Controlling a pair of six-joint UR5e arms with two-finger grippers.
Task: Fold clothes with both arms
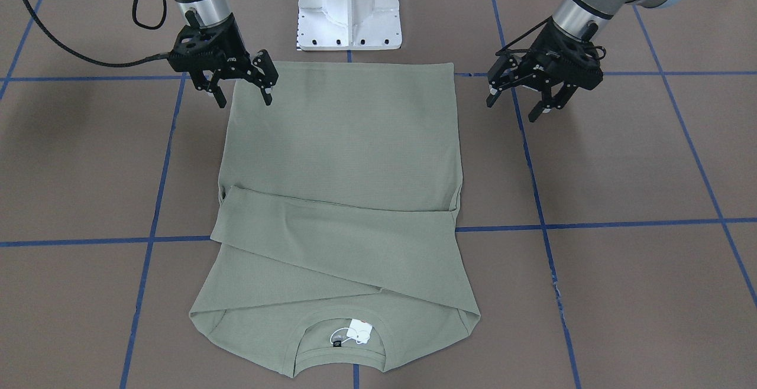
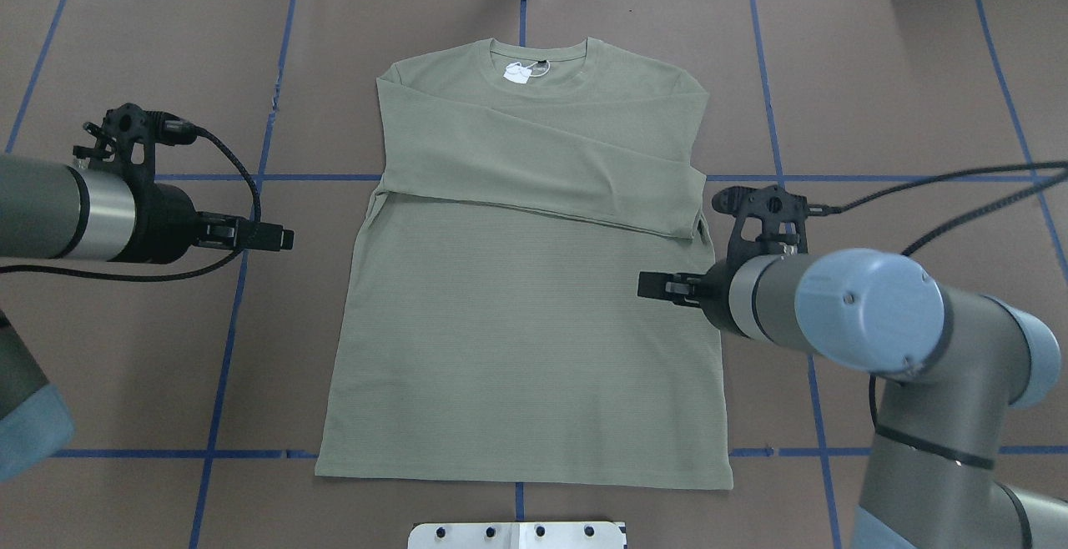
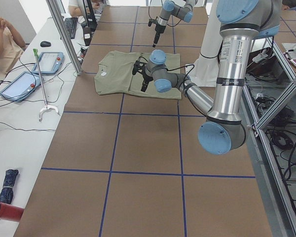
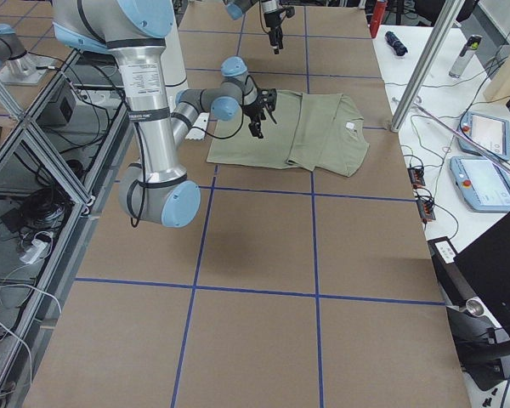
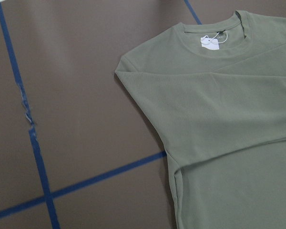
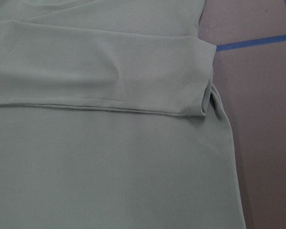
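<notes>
Brown table [image 1: 621,294] with its blue tape grid [image 1: 591,224] fills the near foreground. Shirt [image 1: 343,140] lies flat mid-table, hem toward the robot's edge by the white pedestal [image 1: 349,5], collar toward the operators' edge, sleeves [image 1: 355,235] crossed over the chest. Risks as I read it: the setup is lopsided, so a straight descent could grab cloth on one side and bare table on the other, skewing the fold. The loose sleeves could slide off once the hem lifts. A shallow pinch might take only the top layer. Right arm [image 2: 868,315] comes in low, forearm near level, wrist pitched down. Left arm [image 2: 50,207] mirrors it from the other side. Right gripper [image 1: 243,99] is spread, hovering over the shirt's right side edge, contact not evident. Left gripper [image 1: 520,108] is also spread, holding nothing, over bare table clear of the shirt. White tag [image 1: 358,333] shows inside the collar.
</notes>
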